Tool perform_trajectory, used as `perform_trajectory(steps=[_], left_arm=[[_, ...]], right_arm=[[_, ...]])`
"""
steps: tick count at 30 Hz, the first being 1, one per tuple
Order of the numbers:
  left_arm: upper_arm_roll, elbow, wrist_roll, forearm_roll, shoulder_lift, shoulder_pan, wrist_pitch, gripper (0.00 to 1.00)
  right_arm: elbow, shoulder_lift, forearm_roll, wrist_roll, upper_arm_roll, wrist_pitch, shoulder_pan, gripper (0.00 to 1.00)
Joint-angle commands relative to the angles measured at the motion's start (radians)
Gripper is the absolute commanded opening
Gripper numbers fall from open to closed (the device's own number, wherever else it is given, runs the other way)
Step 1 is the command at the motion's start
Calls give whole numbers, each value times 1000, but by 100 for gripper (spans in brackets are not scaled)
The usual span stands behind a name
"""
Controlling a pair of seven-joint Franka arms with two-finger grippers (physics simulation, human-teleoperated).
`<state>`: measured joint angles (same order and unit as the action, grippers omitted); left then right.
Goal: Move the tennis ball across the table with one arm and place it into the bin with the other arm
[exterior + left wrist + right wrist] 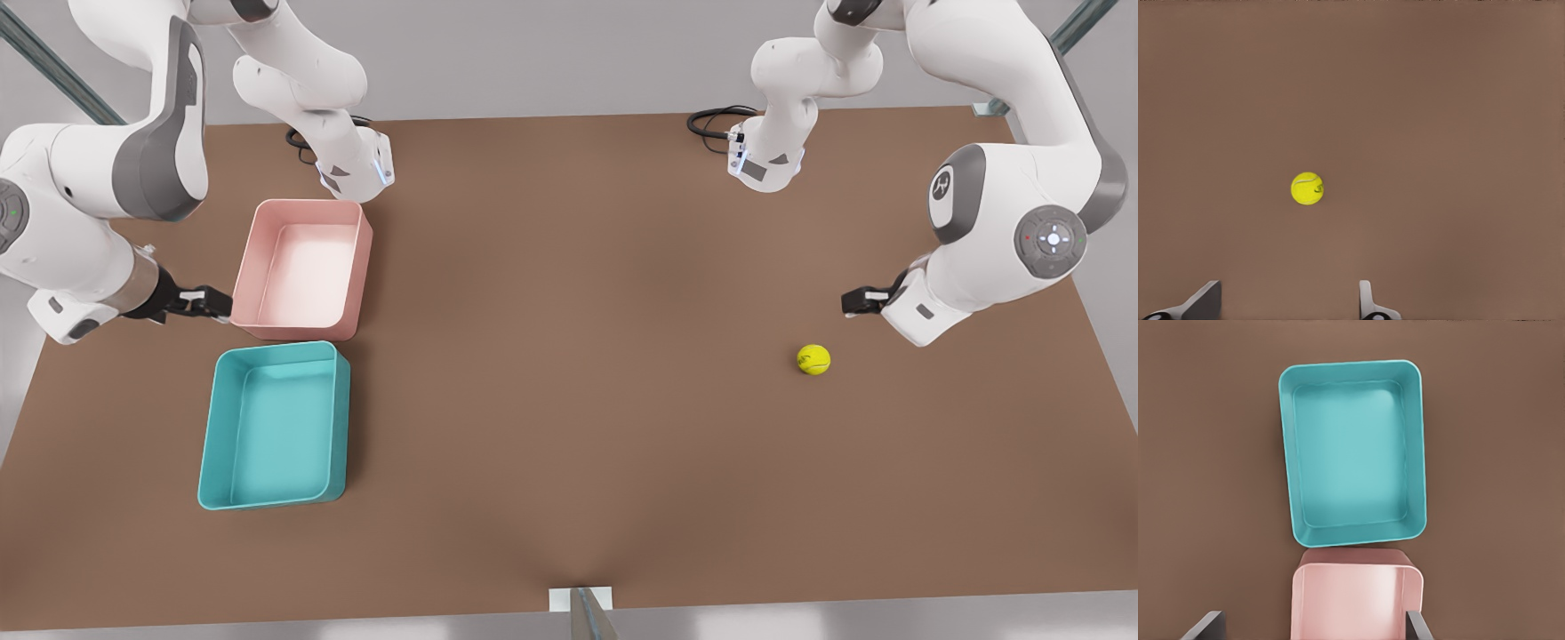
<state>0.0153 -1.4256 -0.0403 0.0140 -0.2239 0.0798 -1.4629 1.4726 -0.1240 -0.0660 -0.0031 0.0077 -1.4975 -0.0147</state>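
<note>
Front view showed the large flat matte brown rectangular tabletop (569, 373) with the small yellow-green tennis ball (813, 359) resting on it toward the front view's right, well apart from both tubs. The teal rectangular open-top plastic bin (274, 425) sat at the front view's left, nothing inside it, with a pink rectangular open-top plastic tub (304, 268) just beside it on the side farther from the camera, their short ends nearly touching. The left gripper (853, 302) hung above the table near the ball, on the front view's right, holding nothing. In the left wrist view the ball (1307, 188) lay on bare table ahead of the left gripper (1288, 303), whose two fingers (1201, 301) stood spread apart, clear of the ball. The right gripper (213, 303) hovered at the front view's left, just beside the pink tub's outer wall, empty. In the right wrist view its fingers (1205, 625) were apart on either side of the pink tub (1355, 600), with the teal bin (1353, 450) beyond it. White arm bases (351, 164) stood at the table's far edge.
</note>
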Motion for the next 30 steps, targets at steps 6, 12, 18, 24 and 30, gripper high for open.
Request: perform_trajectory(steps=[6, 12, 18, 24, 30], left_arm=[[-43, -147, 642, 67, -14, -11, -154, 21], [-87, -362, 1982, 89, -149, -95, -619, 21], [-87, -544, 2088, 76, -181, -103, -807, 21], [-86, -595, 2048, 103, -209, -95, -817, 21], [-87, -627, 1982, 145, -215, -83, -830, 21]], right_arm=[[55, 12, 40, 66, -6, -44, 5, 100], [32, -17, 40, 58, -9, -56, 4, 100], [32, -59, 55, 54, -9, -89, 2, 100], [38, -60, 54, 54, -9, -89, 1, 100], [34, -72, 54, 54, -9, -89, 1, 100]])
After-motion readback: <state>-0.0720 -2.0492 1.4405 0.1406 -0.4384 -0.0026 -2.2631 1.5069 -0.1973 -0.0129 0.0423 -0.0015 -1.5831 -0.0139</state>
